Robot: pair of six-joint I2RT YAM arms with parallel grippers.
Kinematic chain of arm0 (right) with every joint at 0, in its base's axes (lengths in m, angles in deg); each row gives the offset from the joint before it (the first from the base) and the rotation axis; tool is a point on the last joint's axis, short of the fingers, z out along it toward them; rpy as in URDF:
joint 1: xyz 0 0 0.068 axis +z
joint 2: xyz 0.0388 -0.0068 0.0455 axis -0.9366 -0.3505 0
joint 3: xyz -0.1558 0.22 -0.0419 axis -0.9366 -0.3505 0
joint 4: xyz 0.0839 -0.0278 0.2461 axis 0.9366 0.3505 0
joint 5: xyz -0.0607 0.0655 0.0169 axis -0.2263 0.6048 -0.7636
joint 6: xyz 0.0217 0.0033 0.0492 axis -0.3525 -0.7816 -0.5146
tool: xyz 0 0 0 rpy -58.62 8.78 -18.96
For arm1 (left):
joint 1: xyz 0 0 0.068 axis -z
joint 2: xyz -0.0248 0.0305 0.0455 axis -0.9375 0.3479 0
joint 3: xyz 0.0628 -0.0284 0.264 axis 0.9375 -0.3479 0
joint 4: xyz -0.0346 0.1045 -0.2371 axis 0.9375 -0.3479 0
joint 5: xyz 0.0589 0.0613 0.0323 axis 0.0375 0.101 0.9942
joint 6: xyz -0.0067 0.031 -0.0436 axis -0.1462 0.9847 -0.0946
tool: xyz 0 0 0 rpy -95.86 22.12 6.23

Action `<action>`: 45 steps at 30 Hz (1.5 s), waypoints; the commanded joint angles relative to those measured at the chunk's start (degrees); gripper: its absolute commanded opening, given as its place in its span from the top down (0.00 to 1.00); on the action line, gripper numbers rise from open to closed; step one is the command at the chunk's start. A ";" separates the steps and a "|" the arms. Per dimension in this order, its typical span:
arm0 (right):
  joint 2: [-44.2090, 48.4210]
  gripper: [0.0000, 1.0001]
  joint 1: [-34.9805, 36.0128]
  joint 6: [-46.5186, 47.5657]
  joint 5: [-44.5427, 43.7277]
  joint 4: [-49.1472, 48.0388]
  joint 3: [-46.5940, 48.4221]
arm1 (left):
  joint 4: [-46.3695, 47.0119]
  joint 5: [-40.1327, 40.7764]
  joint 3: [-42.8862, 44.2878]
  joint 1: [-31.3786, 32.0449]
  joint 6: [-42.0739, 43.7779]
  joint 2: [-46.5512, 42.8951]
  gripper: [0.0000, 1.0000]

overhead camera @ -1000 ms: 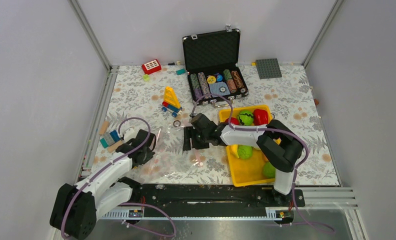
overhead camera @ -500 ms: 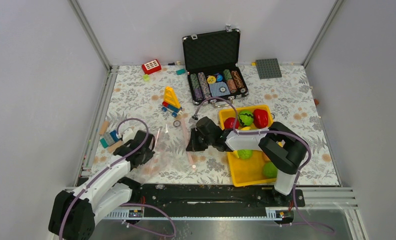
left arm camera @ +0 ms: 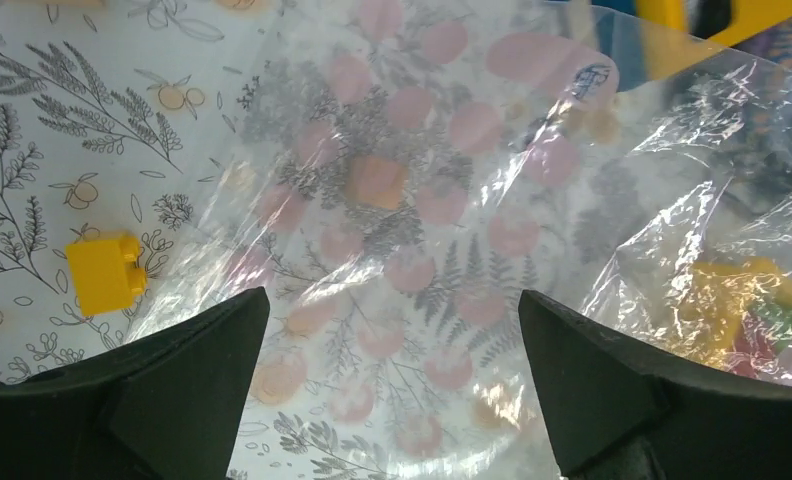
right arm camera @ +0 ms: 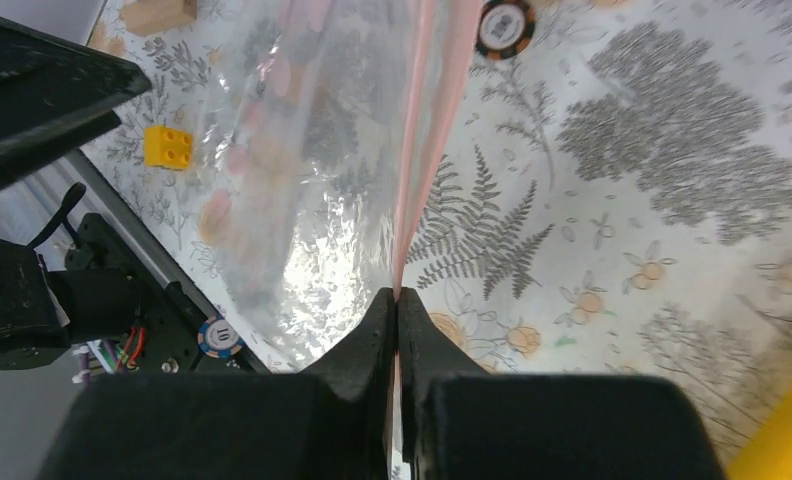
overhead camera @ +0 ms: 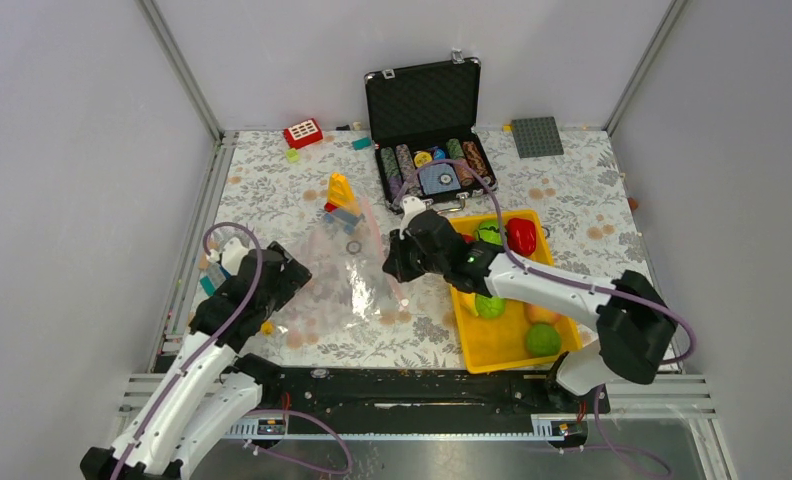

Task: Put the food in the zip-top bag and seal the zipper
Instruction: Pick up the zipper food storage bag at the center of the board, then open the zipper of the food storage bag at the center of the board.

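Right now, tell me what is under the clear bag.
Through the zip-top bag the floral table cover shows, and near one edge a yellow toy brick build. Crinkles and glare blur the view, but a small round poker chip shows too.

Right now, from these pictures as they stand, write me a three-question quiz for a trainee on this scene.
1. True or false: the right gripper is shut on the zipper of the zip-top bag.
2. Fill in the blank: the left gripper, above the bag, is ___ (open or shut).
3. Pick one: the red food lies
A. in the zip-top bag
B. in the yellow tray
C. in the left gripper

Key: 1 true; 2 open; 3 B.
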 commanded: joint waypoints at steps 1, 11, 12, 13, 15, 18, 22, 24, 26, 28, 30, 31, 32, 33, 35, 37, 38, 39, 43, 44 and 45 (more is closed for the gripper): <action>5.61 1.00 -0.09 11.09 -7.25 11.21 5.82 | -4.33 1.12 7.35 0.17 1.87 -1.41 0.01; 11.10 1.00 -0.01 17.21 -17.99 25.78 18.12 | 2.67 -7.13 17.24 0.17 4.17 -0.15 0.01; 10.50 1.00 -0.01 15.68 -17.10 27.77 20.33 | 5.46 -9.83 17.11 0.17 4.36 0.24 0.01; 9.99 1.00 -0.01 14.74 -15.31 29.08 21.77 | 7.97 -12.44 17.04 0.17 4.63 0.74 0.01; 9.33 1.00 0.05 13.59 -11.88 29.73 22.62 | 10.87 -16.27 17.45 0.26 4.95 2.19 0.01; 8.64 1.00 0.55 14.13 -11.95 28.96 21.03 | 13.40 -20.27 18.31 0.80 5.70 4.00 0.01; 7.92 1.00 0.75 13.61 -11.85 29.15 19.87 | 22.09 -28.25 16.01 1.85 4.24 5.43 0.01; 8.04 1.00 1.22 13.68 -10.58 28.06 18.97 | 26.70 -30.43 15.24 3.54 3.43 6.68 0.01; 8.06 1.00 1.65 14.23 -9.65 26.93 18.05 | 28.79 -30.49 15.82 5.59 3.27 9.28 0.01; 7.65 1.00 2.16 14.29 -10.92 26.87 17.87 | 29.07 -29.37 17.27 7.81 3.44 11.80 0.01; 7.36 1.00 2.30 14.39 -11.96 27.04 17.95 | 29.42 -27.18 18.87 10.34 3.78 14.23 0.01; 7.25 1.00 2.35 14.33 -12.19 27.01 18.00 | 29.38 -26.13 19.56 11.58 4.02 15.50 0.01; 7.06 1.00 2.48 14.12 -12.37 26.99 18.15 | 29.28 -25.12 20.33 12.62 4.40 16.83 0.01; 6.91 1.00 2.59 13.79 -12.88 26.95 18.32 | 28.49 -23.89 21.03 13.36 4.52 17.98 0.01; 6.55 1.00 2.99 13.42 -13.69 26.91 18.67 | 27.71 -22.20 21.96 14.84 4.71 20.17 0.03; 6.37 1.00 3.41 13.42 -13.98 26.67 18.83 | 27.74 -21.47 22.14 15.54 4.39 21.94 0.04; 6.20 1.00 3.60 13.48 -13.74 26.50 18.77 | 27.82 -21.36 22.19 15.82 4.28 22.50 0.06; 6.05 1.00 3.83 13.52 -13.76 26.40 18.64 | 27.81 -20.56 22.21 16.05 4.07 22.91 0.07; 5.94 1.00 4.44 13.56 -13.65 26.19 18.36 | 27.86 -17.84 22.18 16.56 3.96 23.78 0.16; 6.15 1.00 4.57 13.54 -13.52 25.99 18.13 | 27.76 -16.93 22.10 16.62 3.95 23.83 0.18; 6.41 1.00 4.67 13.70 -13.31 25.56 17.75 | 27.68 -16.18 21.95 16.61 3.85 23.93 0.22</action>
